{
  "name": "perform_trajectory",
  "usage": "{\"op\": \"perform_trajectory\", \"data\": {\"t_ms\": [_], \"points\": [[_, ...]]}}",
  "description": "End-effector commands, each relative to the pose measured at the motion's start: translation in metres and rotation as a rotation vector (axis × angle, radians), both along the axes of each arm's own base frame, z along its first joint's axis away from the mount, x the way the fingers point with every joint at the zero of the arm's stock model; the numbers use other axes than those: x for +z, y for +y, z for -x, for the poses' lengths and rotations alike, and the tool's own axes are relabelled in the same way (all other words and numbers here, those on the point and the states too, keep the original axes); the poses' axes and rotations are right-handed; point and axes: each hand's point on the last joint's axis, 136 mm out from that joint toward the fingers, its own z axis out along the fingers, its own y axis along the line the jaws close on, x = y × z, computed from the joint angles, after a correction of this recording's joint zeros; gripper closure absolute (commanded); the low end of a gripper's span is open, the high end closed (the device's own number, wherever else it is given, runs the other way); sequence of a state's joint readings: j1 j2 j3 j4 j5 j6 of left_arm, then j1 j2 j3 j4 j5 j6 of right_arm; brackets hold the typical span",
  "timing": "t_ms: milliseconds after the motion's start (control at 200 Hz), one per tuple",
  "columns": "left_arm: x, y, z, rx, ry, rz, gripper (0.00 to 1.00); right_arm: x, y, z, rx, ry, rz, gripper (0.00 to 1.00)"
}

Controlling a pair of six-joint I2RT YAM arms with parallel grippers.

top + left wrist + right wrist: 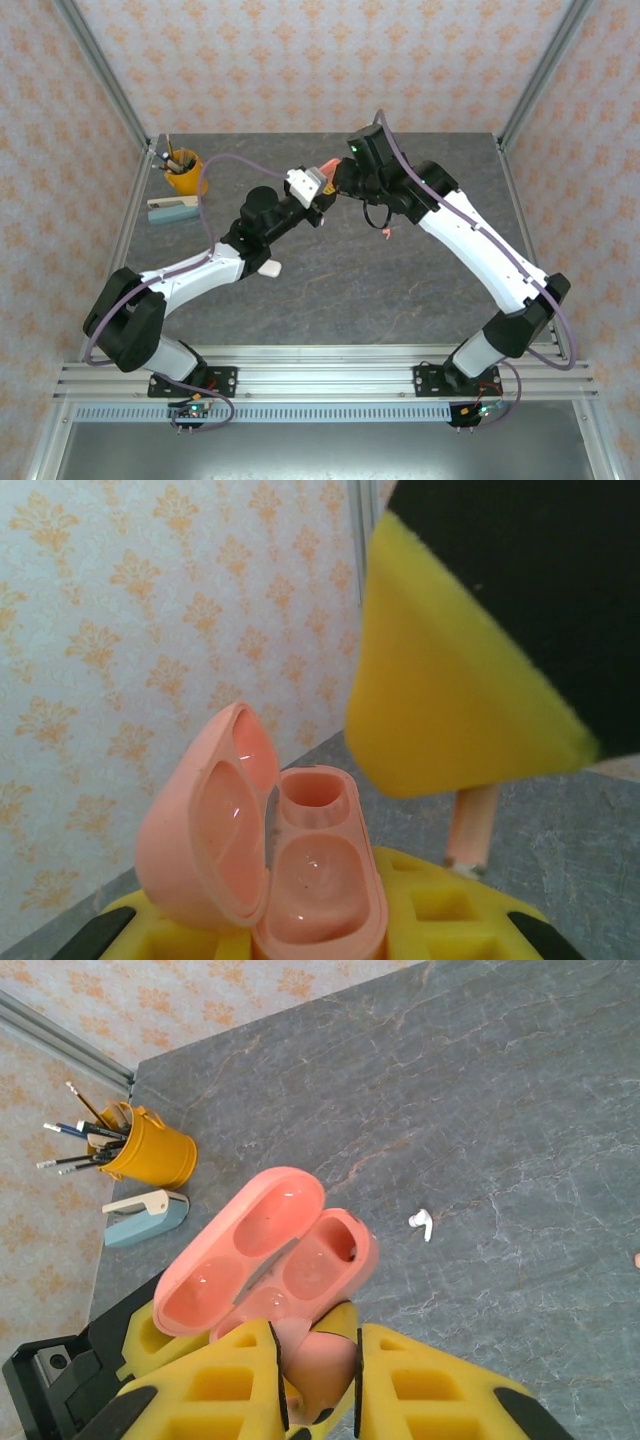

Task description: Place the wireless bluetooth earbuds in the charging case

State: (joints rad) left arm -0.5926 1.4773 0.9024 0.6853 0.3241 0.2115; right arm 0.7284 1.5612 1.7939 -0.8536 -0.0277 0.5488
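Note:
The salmon charging case [315, 880] is open, its lid [205, 830] swung to the left and both wells empty. My left gripper [320, 930] is shut on the case's base and holds it above the table [325, 168]. My right gripper [315, 1335] is shut on a salmon-orange earbud [318, 1365], right above the near end of the open case [270, 1255]. In the left wrist view that earbud's stem [470, 825] hangs below the right gripper's yellow finger [450, 700], to the right of the case. On the table lie a white earbud [421, 1223] and another salmon earbud [387, 235].
A yellow cup of pencils [183, 172] and a pale blue stapler [172, 210] stand at the back left. A white pebble-shaped case [268, 268] lies beside the left arm. Metal frame posts and patterned walls bound the grey table [400, 290].

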Motion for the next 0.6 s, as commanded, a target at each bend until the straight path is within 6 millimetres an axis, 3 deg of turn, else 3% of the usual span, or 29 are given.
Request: {"op": "perform_trajectory", "data": {"t_ms": [0, 596], "points": [[0.012, -0.004, -0.001, -0.003, -0.033, -0.005, 1.00, 0.014, 0.000, -0.003, -0.021, -0.033, 0.000, 0.80], [0.010, -0.010, 0.003, -0.044, -0.019, -0.003, 1.00, 0.003, 0.007, -0.010, -0.037, -0.034, 0.049, 0.81]]}}
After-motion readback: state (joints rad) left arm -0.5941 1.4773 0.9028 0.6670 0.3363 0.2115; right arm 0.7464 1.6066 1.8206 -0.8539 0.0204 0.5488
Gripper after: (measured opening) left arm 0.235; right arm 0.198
